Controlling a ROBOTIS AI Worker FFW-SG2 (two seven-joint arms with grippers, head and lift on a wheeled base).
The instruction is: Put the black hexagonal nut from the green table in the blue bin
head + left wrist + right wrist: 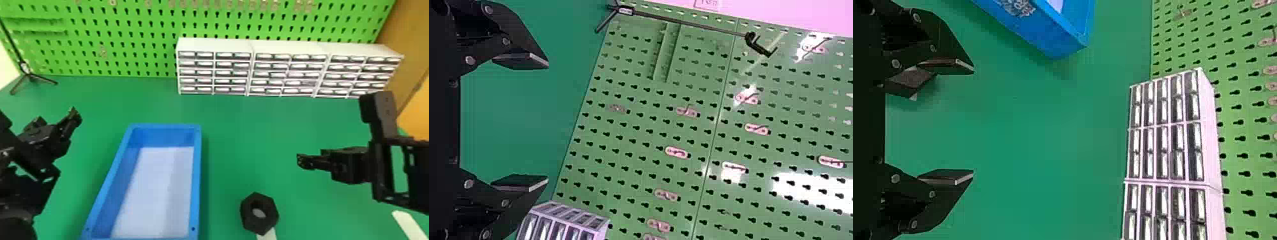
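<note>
The black hexagonal nut (pixel 269 207) lies flat on the green table (pixel 236 134), to the right of the blue bin (pixel 195 191) and close to the bottom edge of the head view. My left gripper (pixel 73 118) is over the table, left of the bin; in its wrist view the left gripper (pixel 548 122) stands open, nothing between its fingers. My right gripper (pixel 304 161) is beyond the nut and to its right, apart from it. In its wrist view the right gripper (pixel 973 121) is open and empty, and one finger partly covers the nut (pixel 909 82).
White drawer cabinets (pixel 252 46) stand along the back against a green pegboard (pixel 127 38). A small black tripod (pixel 29 74) is at the back left. White strips lie by the nut and at the lower right (pixel 410 225). The bin's raised walls face the nut.
</note>
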